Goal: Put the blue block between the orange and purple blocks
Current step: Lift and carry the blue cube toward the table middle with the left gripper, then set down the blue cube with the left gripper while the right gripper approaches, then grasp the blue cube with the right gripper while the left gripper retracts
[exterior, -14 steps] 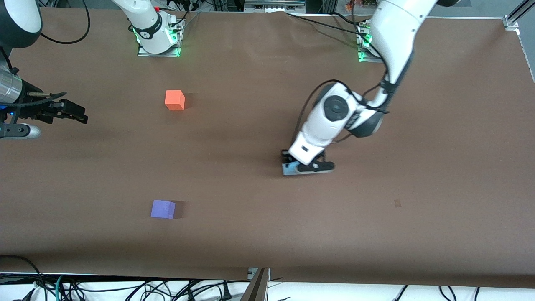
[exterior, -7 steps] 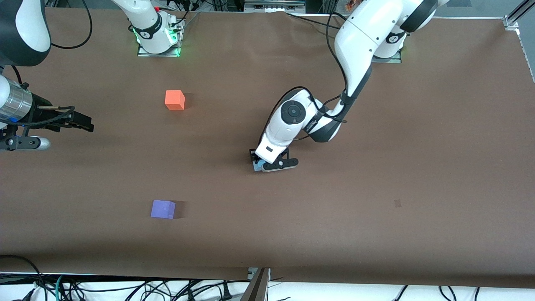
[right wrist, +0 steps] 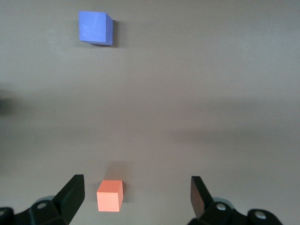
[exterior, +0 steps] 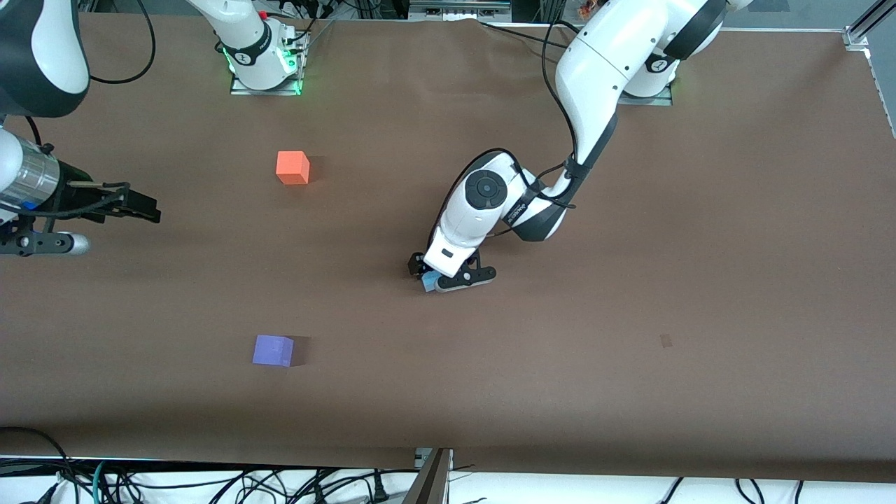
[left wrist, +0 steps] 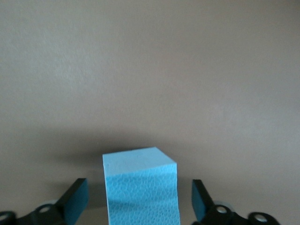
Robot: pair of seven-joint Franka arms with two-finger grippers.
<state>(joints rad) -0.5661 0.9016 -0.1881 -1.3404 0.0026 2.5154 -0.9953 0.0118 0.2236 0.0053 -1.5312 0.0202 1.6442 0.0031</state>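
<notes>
The blue block (exterior: pixel 428 283) sits mid-table under my left gripper (exterior: pixel 448 276). In the left wrist view the blue block (left wrist: pixel 139 187) stands between the open fingers of my left gripper (left wrist: pixel 139 206), with a gap on each side. The orange block (exterior: pixel 292 168) lies toward the right arm's end of the table. The purple block (exterior: pixel 273 350) lies nearer to the front camera than the orange block. My right gripper (exterior: pixel 143 208) waits open and empty at the right arm's end. Its wrist view shows my right gripper (right wrist: pixel 137 199), the orange block (right wrist: pixel 110 195) and the purple block (right wrist: pixel 95 28).
The brown table (exterior: pixel 630 350) carries only the three blocks. A small dark mark (exterior: pixel 666 341) lies toward the left arm's end. Cables hang below the table's front edge (exterior: pixel 280 483).
My left gripper has moved toward the right arm's end of the table, and the blue block has moved with it. The right gripper has shifted slightly. The orange and purple blocks have not moved.
</notes>
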